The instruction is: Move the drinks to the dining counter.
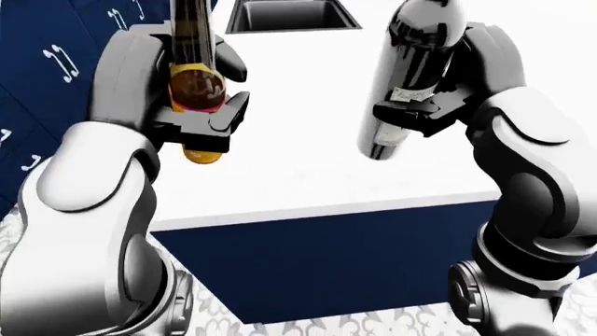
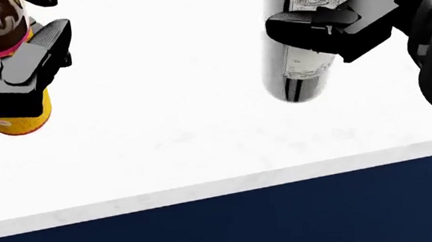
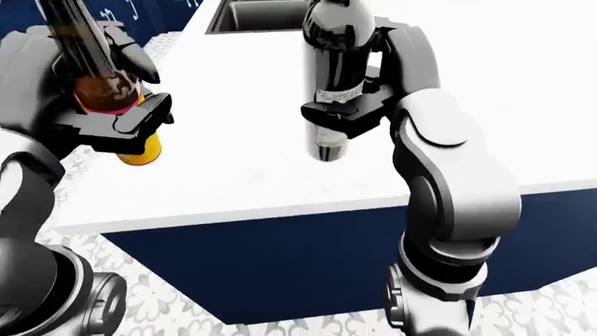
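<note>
White counter (image 1: 308, 175) with a navy base fills the views; a sink (image 1: 289, 15) sits at its top edge in the left-eye view, well past both my hands. Patterned floor tiles show at the bottom.

My left hand (image 1: 182, 105) has its fingers wrapped round an amber bottle (image 1: 196, 87) with a pink band and yellow bottom. The bottle sticks up above the hand and its base pokes out below the fingers, over the counter's left part. I can't tell if it touches the top.

My right hand (image 1: 434, 105) is clamped on a dark wine bottle (image 2: 306, 59) with a white label, roughly upright, neck above the hand. Its base hangs below the fingers, over the counter, near the nearer edge; contact is unclear.

Both bottles are well apart.
</note>
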Available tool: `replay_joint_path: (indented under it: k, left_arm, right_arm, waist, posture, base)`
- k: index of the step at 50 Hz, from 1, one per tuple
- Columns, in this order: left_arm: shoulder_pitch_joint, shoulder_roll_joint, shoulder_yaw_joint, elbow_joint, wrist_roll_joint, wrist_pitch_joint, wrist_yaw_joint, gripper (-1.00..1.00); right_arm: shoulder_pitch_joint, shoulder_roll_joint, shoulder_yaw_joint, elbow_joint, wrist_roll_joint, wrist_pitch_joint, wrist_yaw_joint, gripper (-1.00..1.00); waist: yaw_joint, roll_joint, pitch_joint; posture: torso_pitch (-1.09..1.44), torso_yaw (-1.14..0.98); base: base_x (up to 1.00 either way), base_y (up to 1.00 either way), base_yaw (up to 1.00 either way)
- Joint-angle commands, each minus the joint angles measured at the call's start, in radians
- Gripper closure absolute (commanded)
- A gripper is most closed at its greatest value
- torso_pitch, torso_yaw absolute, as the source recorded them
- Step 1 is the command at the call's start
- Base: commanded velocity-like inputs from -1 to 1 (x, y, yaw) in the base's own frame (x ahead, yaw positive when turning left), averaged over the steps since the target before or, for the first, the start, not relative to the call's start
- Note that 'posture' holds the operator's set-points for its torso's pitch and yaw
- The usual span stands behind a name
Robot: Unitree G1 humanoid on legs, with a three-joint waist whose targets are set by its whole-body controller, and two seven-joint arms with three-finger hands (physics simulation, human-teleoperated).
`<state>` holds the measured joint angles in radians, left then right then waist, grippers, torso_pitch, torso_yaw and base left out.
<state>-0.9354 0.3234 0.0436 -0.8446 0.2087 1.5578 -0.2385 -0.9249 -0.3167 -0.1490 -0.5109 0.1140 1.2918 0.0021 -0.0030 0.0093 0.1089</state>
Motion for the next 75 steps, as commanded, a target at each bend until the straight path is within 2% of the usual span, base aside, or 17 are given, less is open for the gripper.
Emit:
replay_joint_path:
  k: [1,3,12,21,36,47,75]
  left_arm:
    - [-0.045,0.014,0.023,-0.038,0.027,-0.049,0.018,1.0]
    - [-0.044,0.013,0.025,-0.033,0.027,-0.056,0.018,1.0]
    - [-0.022,-0.019,-0.004,-0.005,0.039,-0.106,0.037,1.0]
    - [0.006,-0.073,-0.066,0.03,0.089,-0.162,0.046,1.0]
    - [0.039,-0.171,-0.076,0.126,0.154,-0.253,0.026,1.0]
    - [0.085,-0.209,-0.031,0.236,0.14,-0.369,0.055,1.0]
    - [0.152,-0.209,0.02,0.409,-0.006,-0.542,0.177,1.0]
  right_arm:
    - [-0.061,-0.009,-0.017,-0.058,0.009,-0.082,0.0,1.0]
    - [-0.062,-0.009,-0.017,-0.054,0.009,-0.085,0.0,1.0]
    - [-0.067,0.004,-0.001,-0.05,0.003,-0.09,-0.005,1.0]
    - [-0.071,0.009,0.002,-0.052,-0.008,-0.09,0.0,1.0]
    - [-0.087,0.006,-0.003,-0.06,-0.01,-0.069,0.004,1.0]
    - [-0.086,0.007,-0.002,-0.057,-0.009,-0.071,0.001,1.0]
    - [-0.077,0.014,-0.001,-0.056,-0.008,-0.082,-0.004,1.0]
  waist:
    - [0.002,-0.009,-0.052]
    - [0.001,-0.013,-0.06]
    - [0.009,-0.027,-0.067]
    - [0.013,-0.033,-0.068]
    - [0.016,-0.036,-0.067]
    - [0.014,-0.034,-0.068]
    - [0.01,-0.024,-0.083]
  posture:
    - [0.0,0.0]
    - [0.0,0.0]
    - [0.0,0.0]
    - [0.0,0.0]
    - [0.0,0.0]
    - [0.0,0.0]
    - [0.0,0.0]
  base:
    - [0.0,0.0,0.0]
    - [0.0,0.0,0.0]
    - [0.0,0.0,0.0]
    - [0.0,0.0,0.0]
    - [0.0,0.0,0.0]
    - [0.0,0.0,0.0]
    - [0.0,0.0,0.0]
